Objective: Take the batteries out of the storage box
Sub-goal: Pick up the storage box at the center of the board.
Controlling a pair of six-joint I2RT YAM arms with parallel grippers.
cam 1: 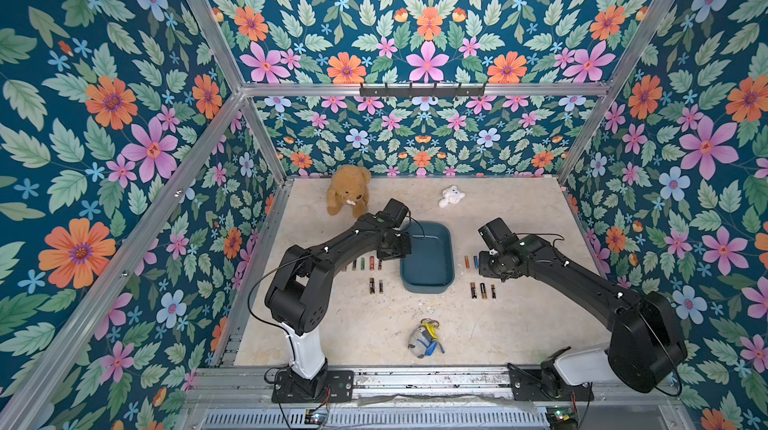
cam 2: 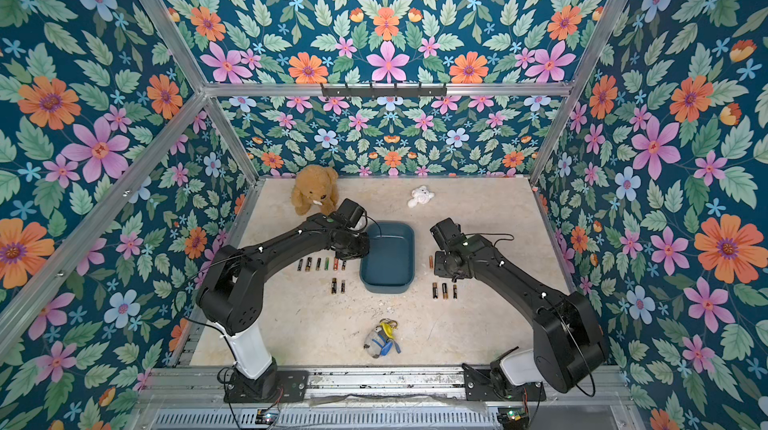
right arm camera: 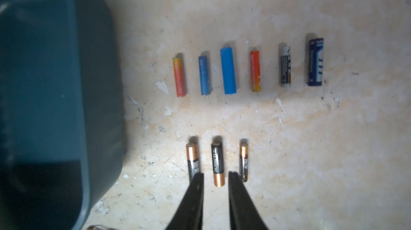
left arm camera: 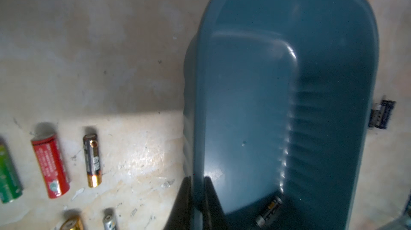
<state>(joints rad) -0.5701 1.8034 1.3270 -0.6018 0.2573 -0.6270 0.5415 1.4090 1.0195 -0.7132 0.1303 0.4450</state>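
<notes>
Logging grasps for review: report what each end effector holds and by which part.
The left end effector clamps the storage box by its side wall. The right end effector holds nothing, open over a battery on the table.

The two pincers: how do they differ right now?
The left pincer is shut on the storage box wall, one finger inside, one outside; the right pincer stands open, gripping nothing. The left pincer is at the box; the right pincer is beside it over the table, framing a black-and-copper battery lying there. Both have slim black fingers.
</notes>
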